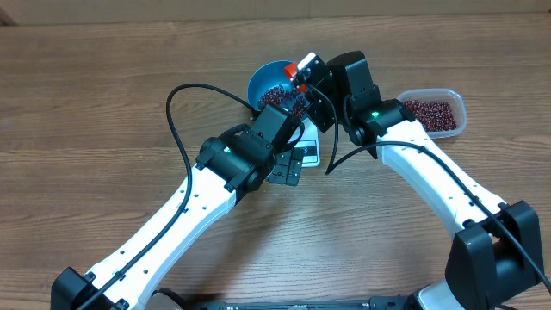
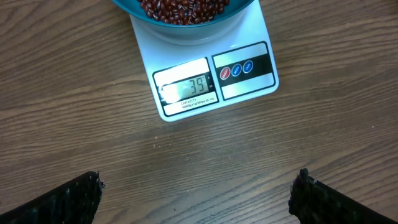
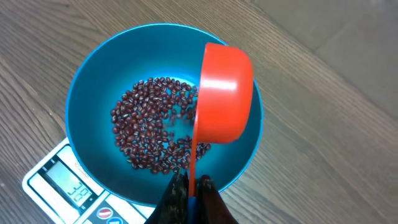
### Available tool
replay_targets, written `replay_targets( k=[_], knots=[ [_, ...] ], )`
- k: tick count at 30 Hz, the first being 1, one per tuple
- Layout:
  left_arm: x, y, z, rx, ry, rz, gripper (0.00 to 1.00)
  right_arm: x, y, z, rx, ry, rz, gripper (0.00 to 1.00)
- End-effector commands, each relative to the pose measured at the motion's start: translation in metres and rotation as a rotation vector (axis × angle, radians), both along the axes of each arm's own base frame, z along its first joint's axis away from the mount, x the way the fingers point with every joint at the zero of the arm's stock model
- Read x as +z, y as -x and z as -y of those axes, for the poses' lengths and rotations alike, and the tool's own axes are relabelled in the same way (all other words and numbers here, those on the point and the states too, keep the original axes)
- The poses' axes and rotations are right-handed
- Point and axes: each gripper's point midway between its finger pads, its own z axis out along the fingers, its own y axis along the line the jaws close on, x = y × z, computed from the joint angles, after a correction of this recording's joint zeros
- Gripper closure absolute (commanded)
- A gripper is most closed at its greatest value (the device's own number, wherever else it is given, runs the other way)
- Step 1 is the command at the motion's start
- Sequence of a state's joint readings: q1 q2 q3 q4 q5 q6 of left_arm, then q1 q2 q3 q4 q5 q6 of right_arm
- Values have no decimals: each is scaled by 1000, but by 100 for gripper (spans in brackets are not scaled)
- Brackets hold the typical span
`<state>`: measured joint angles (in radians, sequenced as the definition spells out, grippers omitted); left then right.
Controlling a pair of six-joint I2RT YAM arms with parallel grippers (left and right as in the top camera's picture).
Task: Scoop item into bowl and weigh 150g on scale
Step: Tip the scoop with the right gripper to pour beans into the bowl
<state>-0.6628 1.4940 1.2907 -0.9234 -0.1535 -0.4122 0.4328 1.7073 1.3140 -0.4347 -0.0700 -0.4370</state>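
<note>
a: where are the beans [image 3: 146, 130]?

b: most lie loose in the bottom of the bowl [image 3: 93, 87]. the bowl sits on the scale [image 2: 205, 56] and covers its far part. more beans fill a clear tub [image 1: 456, 108] off to the right, apart from the scale.

a: and the right tool [image 3: 191, 180]?

b: pinched tight on the handle of a red scoop [image 3: 225, 93]. the scoop hangs over the bowl, tipped on its side, with its round back facing the camera. a few beans by its rim look blurred.

a: the left tool [image 2: 199, 179]?

b: jaws wide, holding nothing. it hovers over the bare wooden surface [image 1: 103, 86], near the scale's display edge and not touching it.

a: can you read the display [image 2: 186, 87]?

b: it's lit, and from the left wrist it looks like 39. from the right wrist the digits look like 38 or 39.
</note>
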Motion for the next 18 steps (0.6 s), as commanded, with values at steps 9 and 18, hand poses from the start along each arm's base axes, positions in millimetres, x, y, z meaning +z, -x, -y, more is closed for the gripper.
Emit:
replay_targets(
  k=[9, 18],
  knots=[
    [2, -1, -4, 4, -9, 11, 0, 27, -1, -7, 177, 133, 153, 96],
    [2, -1, -4, 4, -9, 11, 1, 31, -1, -16, 231, 183, 209, 96]
  ],
)
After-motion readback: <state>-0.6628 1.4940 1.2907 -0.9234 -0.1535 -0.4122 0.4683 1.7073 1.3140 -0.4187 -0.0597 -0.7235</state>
